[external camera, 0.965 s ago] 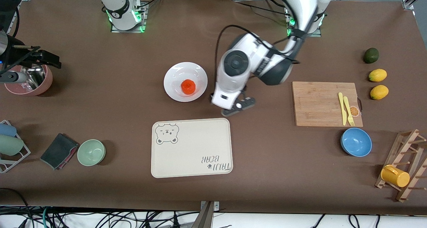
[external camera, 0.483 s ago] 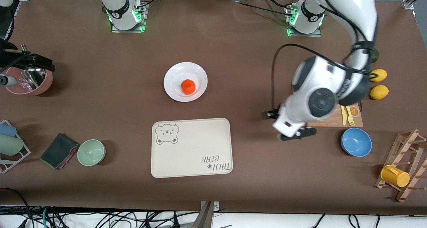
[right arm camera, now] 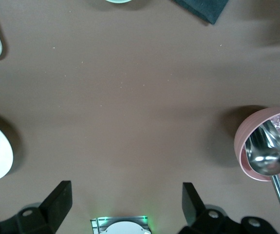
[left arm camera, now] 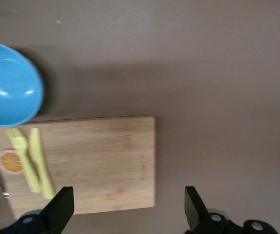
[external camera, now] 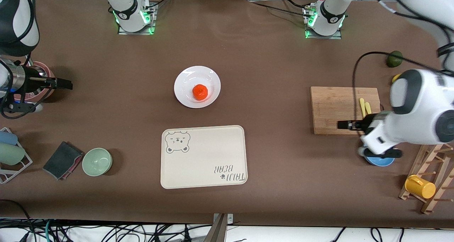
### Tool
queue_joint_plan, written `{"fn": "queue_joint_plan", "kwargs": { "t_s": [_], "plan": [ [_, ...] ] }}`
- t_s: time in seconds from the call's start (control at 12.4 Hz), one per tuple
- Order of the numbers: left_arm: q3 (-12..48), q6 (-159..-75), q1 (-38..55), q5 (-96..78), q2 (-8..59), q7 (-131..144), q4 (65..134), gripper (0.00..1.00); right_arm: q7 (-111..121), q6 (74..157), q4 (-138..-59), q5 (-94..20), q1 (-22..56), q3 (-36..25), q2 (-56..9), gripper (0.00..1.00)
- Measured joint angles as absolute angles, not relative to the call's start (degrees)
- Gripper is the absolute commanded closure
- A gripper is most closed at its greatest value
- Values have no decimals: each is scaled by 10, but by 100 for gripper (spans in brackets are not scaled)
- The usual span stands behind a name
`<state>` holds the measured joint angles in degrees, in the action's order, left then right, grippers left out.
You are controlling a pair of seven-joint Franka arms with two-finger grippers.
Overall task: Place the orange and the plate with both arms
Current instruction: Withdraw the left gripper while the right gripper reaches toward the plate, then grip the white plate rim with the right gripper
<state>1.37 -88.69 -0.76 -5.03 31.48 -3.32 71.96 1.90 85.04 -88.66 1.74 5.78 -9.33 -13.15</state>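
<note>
Centrally, the plate (external camera: 197, 86) sits on the brown table (external camera: 269, 65), the orange (external camera: 200, 92) resting in it, slightly toward the front-camera side of its middle. Neither gripper touches either item.

Tray (external camera: 203, 157): cream, rectangular, bear drawing in one corner, lying nearer the front camera than the plate, apart from it.

Left gripper (left arm camera: 128, 207): up in the air toward the left arm's end, over the cutting board's (external camera: 337, 109) edge and the bare table beside it; fingers spread wide, nothing between them. In the left wrist view both black fingertips (left arm camera: 59, 207) frame the board and open tabletop.

Right gripper (right arm camera: 125, 202): up in the air toward the right arm's end, over bare table near the pink bowl (right arm camera: 265, 144); fingers wide apart, empty.

Board contents: yellow knife (left arm camera: 40, 163) and fork (left arm camera: 22, 158) lying side by side, next to a printed orange-slice picture (left arm camera: 10, 162).

Blue bowl (left arm camera: 9, 84): just beside the board, nearer the front camera, largely covered by the left arm in the front view.

Pink bowl: holds a metal scoop (right arm camera: 266, 156).

Green bowl (external camera: 97, 161) and dark cloth (external camera: 62, 160): side by side toward the right arm's end, near the front camera's edge.

Rack (external camera: 431, 174) with yellow cup (external camera: 420, 186): at the left arm's end.
</note>
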Motion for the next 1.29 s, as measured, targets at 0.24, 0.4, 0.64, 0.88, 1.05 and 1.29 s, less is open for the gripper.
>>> {"fn": "queue_joint_plan", "kwargs": {
  "t_s": [0.24, 0.4, 0.64, 0.88, 1.05, 1.29],
  "plan": [
    [15, -896, -32, -21, 241, -85, 760, 0, 18, 862, -902, -1, 61, -61, -130, 0],
    [18, -924, -26, -8, 159, -108, 834, 0, 15, 893, -928, -28, 64, -48, -129, 0],
    [18, -933, -23, -7, 62, -161, 911, 0, 15, 976, -989, -85, 64, -25, -130, 0],
    [17, -933, -27, -7, 22, -167, 948, 0, 15, 1079, -1059, -162, 65, 11, -131, 0],
    [16, -934, -29, -7, 20, -168, 955, 0, 18, 1155, -1113, -214, 66, 33, -132, 0],
    [16, -934, -29, -7, 20, -168, 958, 0, 39, 1259, -1194, -269, 67, 67, -137, 0]
  ]
}}
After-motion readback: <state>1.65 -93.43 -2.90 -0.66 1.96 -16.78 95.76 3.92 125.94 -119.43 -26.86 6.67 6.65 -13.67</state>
